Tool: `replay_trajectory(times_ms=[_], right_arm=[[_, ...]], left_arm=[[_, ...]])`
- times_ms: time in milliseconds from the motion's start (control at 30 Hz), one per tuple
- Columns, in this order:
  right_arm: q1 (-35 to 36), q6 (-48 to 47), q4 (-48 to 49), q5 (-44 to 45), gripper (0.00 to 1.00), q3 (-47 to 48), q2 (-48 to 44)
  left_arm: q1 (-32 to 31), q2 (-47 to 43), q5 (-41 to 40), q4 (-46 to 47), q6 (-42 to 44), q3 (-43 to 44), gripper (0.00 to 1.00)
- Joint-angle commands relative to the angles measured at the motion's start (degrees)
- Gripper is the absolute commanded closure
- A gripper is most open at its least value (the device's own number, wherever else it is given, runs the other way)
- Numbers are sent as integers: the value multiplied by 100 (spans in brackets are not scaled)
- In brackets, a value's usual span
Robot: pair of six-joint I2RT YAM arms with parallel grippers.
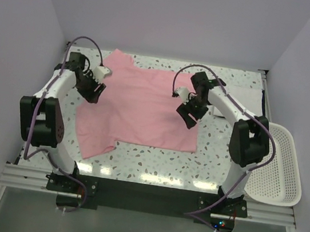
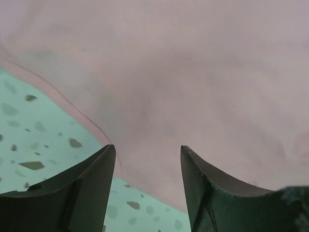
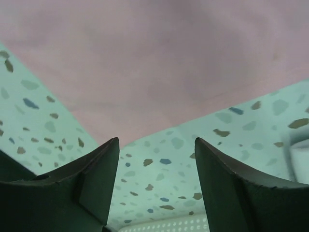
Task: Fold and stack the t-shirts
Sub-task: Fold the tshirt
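The soft pale pink cloth t-shirt [image 1: 145,106] lies flat. The left gripper [image 2: 148,151] at its nine o'clock edge and the right gripper [image 3: 157,142] at three are both open, empty.

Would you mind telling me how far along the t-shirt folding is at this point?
Done: a white t-shirt lies folded at the far right. In hand: the pink t-shirt lies spread flat, unfolded; the left tool and right tool hang open over its side edges, gripping nothing. Left: fold the pink one and stack it.
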Motion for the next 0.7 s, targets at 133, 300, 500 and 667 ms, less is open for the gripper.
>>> replay_trajectory(times_ms=[133,300,500,667], right_arm=[[703,-704,-127,-159,44,-1675,-1355],[942,-766,419,228,48,-2416,-1734],[995,-713,982,447,50,-2768,-1568],[1004,-678,1281,448,53,-2979,-1444]], left_arm=[[212,-1602,907,-1562,2061,-1306,41],[336,-2076,1074,-1951,2272,-1728,41],[529,-2200,1039,-2021,2396,-2019,41],[661,-2218,960,-2030,2422,-2054,42]])
